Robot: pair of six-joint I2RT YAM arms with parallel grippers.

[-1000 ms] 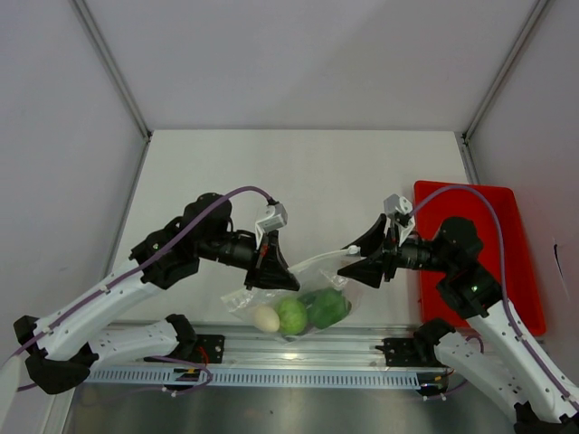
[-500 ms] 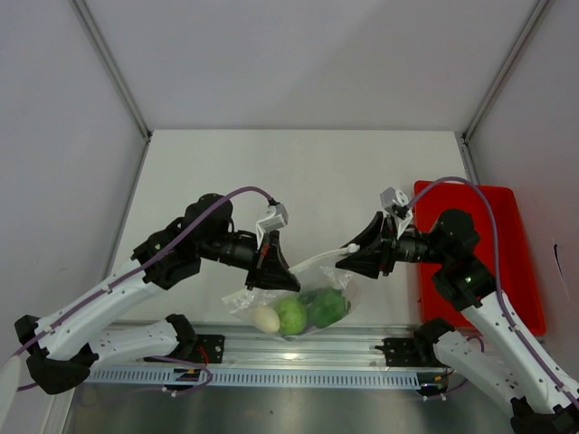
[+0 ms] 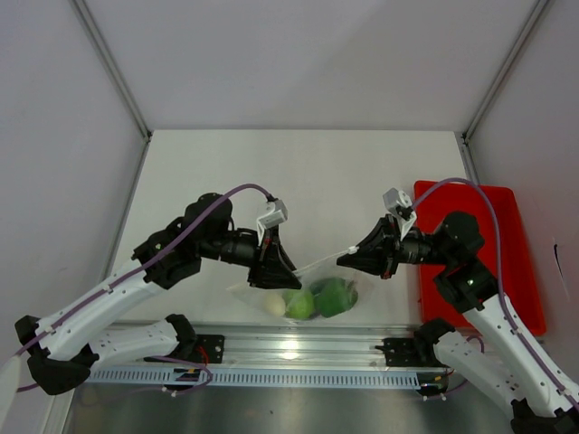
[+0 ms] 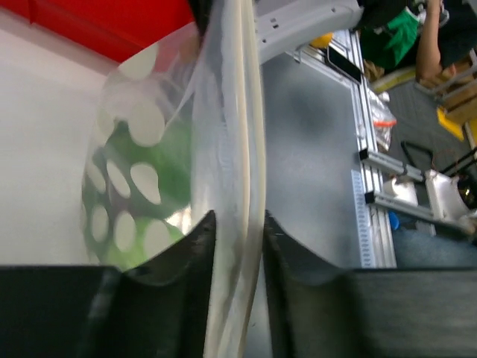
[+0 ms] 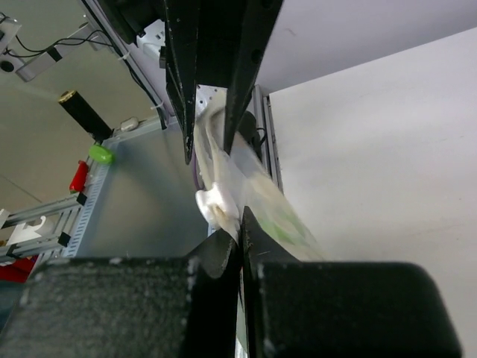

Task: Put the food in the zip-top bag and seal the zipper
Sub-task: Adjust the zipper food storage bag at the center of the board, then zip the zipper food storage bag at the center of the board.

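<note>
The zip-top bag (image 3: 312,282) hangs between my two grippers, its zipper (image 3: 321,262) stretched from one to the other. Inside show the food pieces: a whitish ball (image 3: 276,305), a bright green piece (image 3: 300,305) and a darker green one (image 3: 333,296). In the left wrist view the zipper (image 4: 238,149) runs between the jaws of my left gripper (image 4: 238,220) (image 3: 279,271), which stand slightly apart with a thin gap on one side. My right gripper (image 5: 240,224) (image 3: 348,259) is shut on the bag's edge just below a white tab (image 5: 215,203).
A red tray (image 3: 507,271) lies at the right under my right arm. The aluminium rail (image 3: 289,348) runs along the near edge just below the bag. Angled enclosure walls stand at both sides of the white table (image 3: 298,172).
My right gripper has gone from open to shut on the bag's edge. The left jaws have loosened from shut to slightly apart. The bag and food shifted a little to the right, away from the rail.
</note>
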